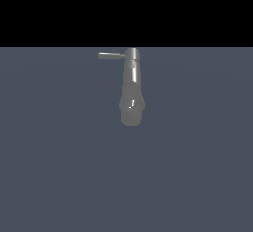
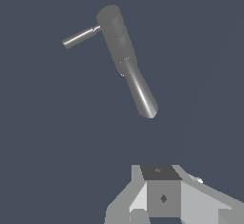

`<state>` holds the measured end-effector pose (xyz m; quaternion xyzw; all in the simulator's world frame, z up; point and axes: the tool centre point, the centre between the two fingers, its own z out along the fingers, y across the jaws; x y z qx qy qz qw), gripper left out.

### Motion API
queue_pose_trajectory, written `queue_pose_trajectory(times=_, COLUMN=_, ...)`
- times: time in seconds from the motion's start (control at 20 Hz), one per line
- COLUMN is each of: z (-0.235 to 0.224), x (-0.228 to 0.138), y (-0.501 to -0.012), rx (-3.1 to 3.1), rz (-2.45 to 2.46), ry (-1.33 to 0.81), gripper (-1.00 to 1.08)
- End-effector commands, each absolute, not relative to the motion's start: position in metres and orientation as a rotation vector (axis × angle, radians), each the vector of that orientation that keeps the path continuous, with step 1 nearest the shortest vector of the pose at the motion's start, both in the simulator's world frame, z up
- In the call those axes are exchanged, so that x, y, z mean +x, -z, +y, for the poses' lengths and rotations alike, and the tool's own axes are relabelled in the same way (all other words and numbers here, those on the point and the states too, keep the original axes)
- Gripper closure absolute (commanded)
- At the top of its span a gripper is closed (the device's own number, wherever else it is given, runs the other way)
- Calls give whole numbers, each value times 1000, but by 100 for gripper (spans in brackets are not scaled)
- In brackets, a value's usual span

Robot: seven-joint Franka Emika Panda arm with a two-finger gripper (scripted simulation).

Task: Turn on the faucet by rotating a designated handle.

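On my wrist feed I only get a sliver of the gripper (image 2: pixel 164 204): grey and white blocky housing with a dark square face, cut off by the frame edge. The fingertips are out of frame, so I cannot tell how far the jaws stand apart, and nothing shows between or against them. The hand touches nothing that I can see.

The exterior view gives me no arm or gripper at all. What it does give is the faucet (image 1: pixel 132 90) alone on the flat blue-grey floor (image 1: pixel 59 167), with a black band above the floor. There the body runs from a narrow end at 12 o'clock down to a wider rounded end at 6 o'clock. The handle (image 1: pixel 111 56) sticks out from the narrow end toward 9 o'clock, to the exterior view's left.

The wrist feed shows the faucet (image 2: pixel 126 58) tilted across the picture, with a bright highlight along the part nearest the camera. The handle (image 2: pixel 81 36) juts sideways from the faucet's far end, a thin rod much slimmer than the body.

From the visible gripper housing, the faucet sits at about 11 o'clock, well apart, with bare floor (image 2: pixel 57 147) between them. The body's far end is the farthest part from the hand.
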<state>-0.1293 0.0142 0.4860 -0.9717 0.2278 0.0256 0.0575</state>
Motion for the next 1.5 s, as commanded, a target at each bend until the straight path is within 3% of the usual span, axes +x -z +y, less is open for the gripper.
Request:
queue_pose_trajectory(times=0.0, z=16, x=-111, y=-480, rx=-2919, rz=786, ry=-90, gripper=108)
queue_pose_trajectory(times=0.7, z=31, x=-11, y=-429, rx=-2745, rz=1309, ry=-146, gripper=108)
queue_pose_trajectory(times=1.45, z=54, x=81, y=-342, rx=-2497, rz=1840, ry=-152, gripper=108)
